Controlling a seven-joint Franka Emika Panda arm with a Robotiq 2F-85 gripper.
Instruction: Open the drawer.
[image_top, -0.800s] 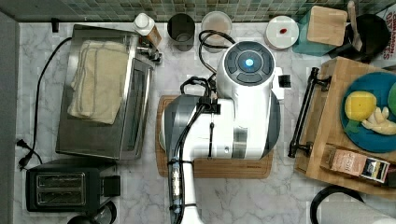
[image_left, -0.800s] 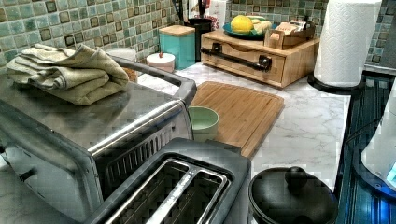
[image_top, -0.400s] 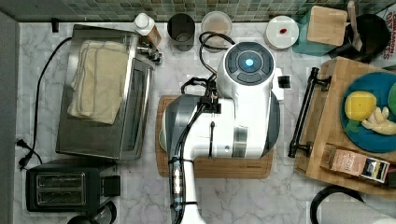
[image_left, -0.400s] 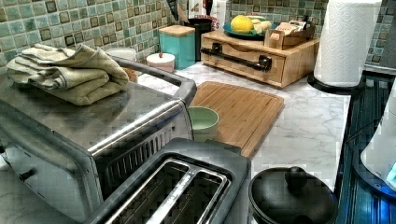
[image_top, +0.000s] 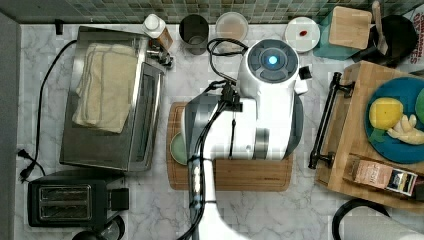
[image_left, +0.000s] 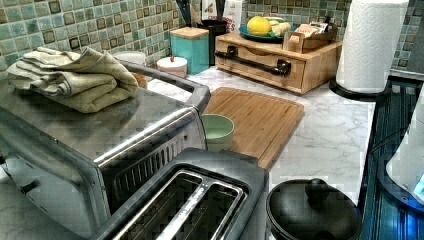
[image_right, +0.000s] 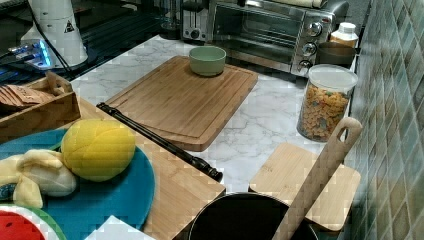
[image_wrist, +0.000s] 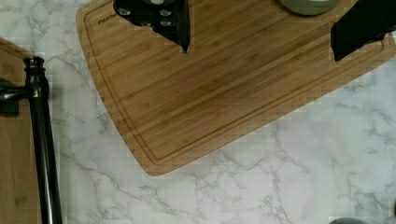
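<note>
Your arm has barely moved in top view since a moment ago. Drawer unmoved, shut, at 3 o'clock of cutting board. Hand spread wide, empty, over board. Bar handle not reached; approach barely begun.

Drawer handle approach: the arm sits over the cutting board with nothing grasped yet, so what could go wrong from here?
The gripper is open above the cutting board, apart from the drawer's black bar handle. The bar is thin and sits close to the drawer front, so the fingers might straddle it badly or slip off. The green bowl sits on the board beneath the arm and could be clipped. A hard pull might drag the whole wooden unit, upsetting the blue plate on top.
</note>
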